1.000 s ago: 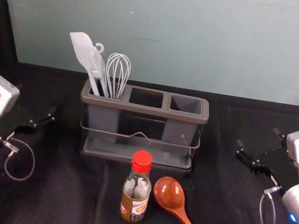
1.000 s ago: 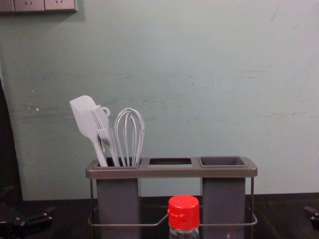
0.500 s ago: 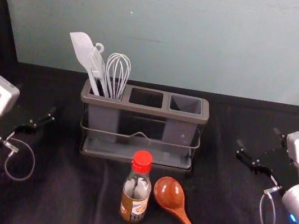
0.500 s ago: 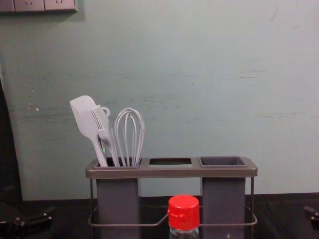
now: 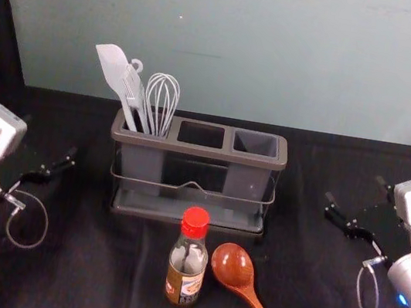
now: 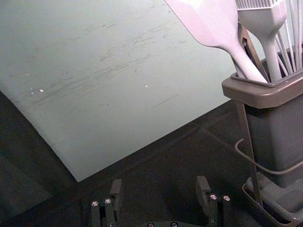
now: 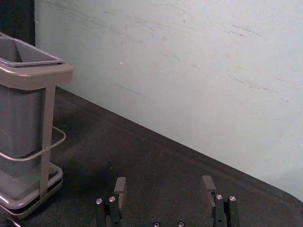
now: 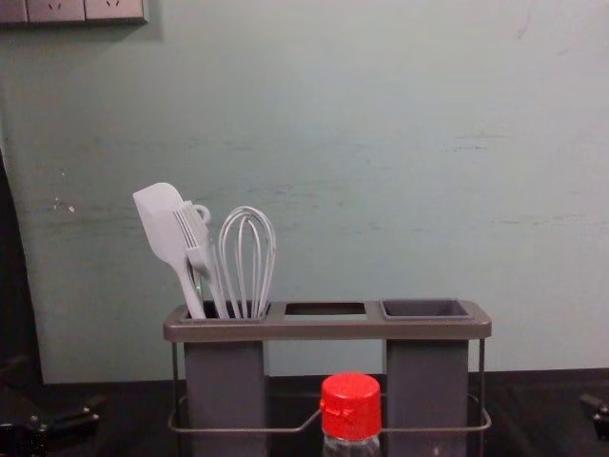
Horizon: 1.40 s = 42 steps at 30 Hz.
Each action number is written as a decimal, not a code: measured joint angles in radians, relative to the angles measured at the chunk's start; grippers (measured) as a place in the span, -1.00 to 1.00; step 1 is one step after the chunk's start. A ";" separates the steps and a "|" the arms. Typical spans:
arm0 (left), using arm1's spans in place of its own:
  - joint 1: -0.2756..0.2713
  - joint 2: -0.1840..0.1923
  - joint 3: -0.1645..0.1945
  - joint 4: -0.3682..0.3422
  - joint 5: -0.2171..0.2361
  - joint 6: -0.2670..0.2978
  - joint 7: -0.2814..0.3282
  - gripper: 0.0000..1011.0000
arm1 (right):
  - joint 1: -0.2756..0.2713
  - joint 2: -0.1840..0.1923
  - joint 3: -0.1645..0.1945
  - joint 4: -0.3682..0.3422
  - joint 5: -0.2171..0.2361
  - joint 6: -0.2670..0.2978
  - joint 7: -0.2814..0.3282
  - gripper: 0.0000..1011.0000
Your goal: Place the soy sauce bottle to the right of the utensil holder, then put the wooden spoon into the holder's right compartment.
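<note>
Head view shows us the red-capped clear glass soy sauce bottle upright before the long grey plastic utensil holder, the glossy brown wooden spoon lying just right of it. We see the left gripper and right gripper spread open, flanking the holder.

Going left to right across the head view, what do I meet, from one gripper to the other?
Left gripper, white spatula, whisk, red-capped soy sauce bottle, wooden spoon, right gripper.
</note>
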 joint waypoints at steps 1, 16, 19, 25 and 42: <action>0.000 0.000 0.000 0.000 0.000 0.000 0.000 1.00 | 0.000 0.000 0.000 0.000 0.000 0.000 0.000 0.99; 0.000 0.000 0.000 0.000 0.000 0.000 0.000 1.00 | 0.000 0.000 0.000 0.000 0.000 0.000 0.000 0.99; 0.000 0.000 0.000 0.000 0.000 0.000 0.000 1.00 | 0.000 0.000 0.000 0.000 0.000 0.000 0.000 0.99; 0.000 0.000 0.000 0.000 0.000 0.000 0.000 1.00 | 0.000 0.000 0.000 0.000 0.000 0.000 0.000 0.99; 0.000 0.000 0.000 0.000 0.000 0.000 0.000 1.00 | -0.122 0.041 0.105 -0.139 0.058 -0.075 0.056 0.99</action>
